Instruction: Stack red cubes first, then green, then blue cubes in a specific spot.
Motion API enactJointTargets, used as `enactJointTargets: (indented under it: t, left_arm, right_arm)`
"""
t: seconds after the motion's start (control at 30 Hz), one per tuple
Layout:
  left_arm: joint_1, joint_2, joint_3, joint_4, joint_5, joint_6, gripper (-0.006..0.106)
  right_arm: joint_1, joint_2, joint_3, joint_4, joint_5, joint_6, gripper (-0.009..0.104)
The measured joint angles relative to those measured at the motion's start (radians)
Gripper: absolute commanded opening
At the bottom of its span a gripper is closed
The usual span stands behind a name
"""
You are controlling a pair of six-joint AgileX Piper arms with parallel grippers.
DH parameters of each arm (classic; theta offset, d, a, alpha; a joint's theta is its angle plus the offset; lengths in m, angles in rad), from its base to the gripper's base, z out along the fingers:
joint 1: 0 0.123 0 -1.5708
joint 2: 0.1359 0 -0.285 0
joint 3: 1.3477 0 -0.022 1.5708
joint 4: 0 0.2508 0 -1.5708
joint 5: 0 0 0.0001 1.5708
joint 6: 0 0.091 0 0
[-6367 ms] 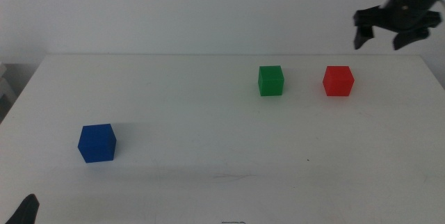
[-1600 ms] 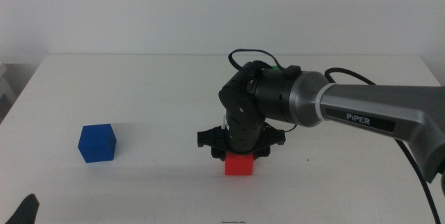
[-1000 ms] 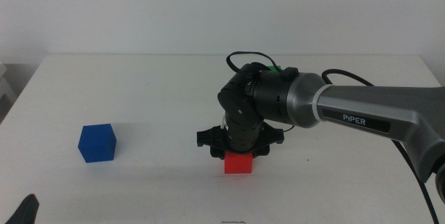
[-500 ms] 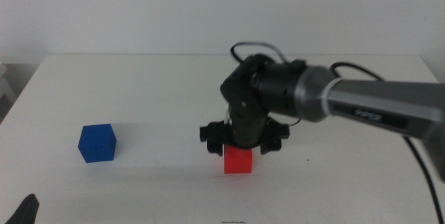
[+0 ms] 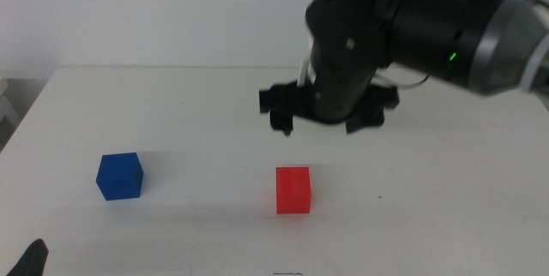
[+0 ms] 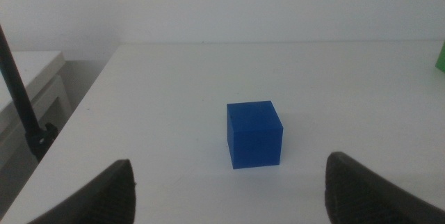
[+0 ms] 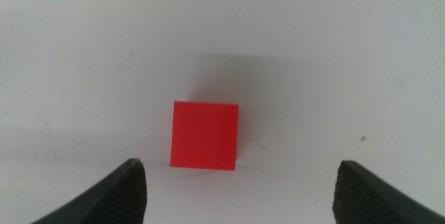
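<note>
Lifted clear, my right tool (image 5: 327, 118) hangs spread above the red cube (image 5: 293, 189), alone at the table's (image 5: 197, 105) six o'clock; next, centre squarely over the green one.

The right arm's dark two-jaw parallel gripper (image 5: 328, 118) is hanging above the table with its jaws spread wide and gripping nothing. The left arm's dark parallel gripper (image 6: 226, 189) is waiting low at the near-left edge, jaws likewise spread apart.

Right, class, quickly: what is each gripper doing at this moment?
Left gripper: open, holding nothing, waiting near the blue cube.
Right gripper: open, holding nothing, above the red cube.
</note>
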Motion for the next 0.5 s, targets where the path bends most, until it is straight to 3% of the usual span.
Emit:
enactJointTargets:
  t: [0.5]
  left_arm:
    - [0.000, 0.000, 0.000, 0.000, 0.000, 0.000, 0.094]
  right_arm:
    - [-0.225, 0.054, -0.155, 0.034, -0.051, -0.230, 0.094]
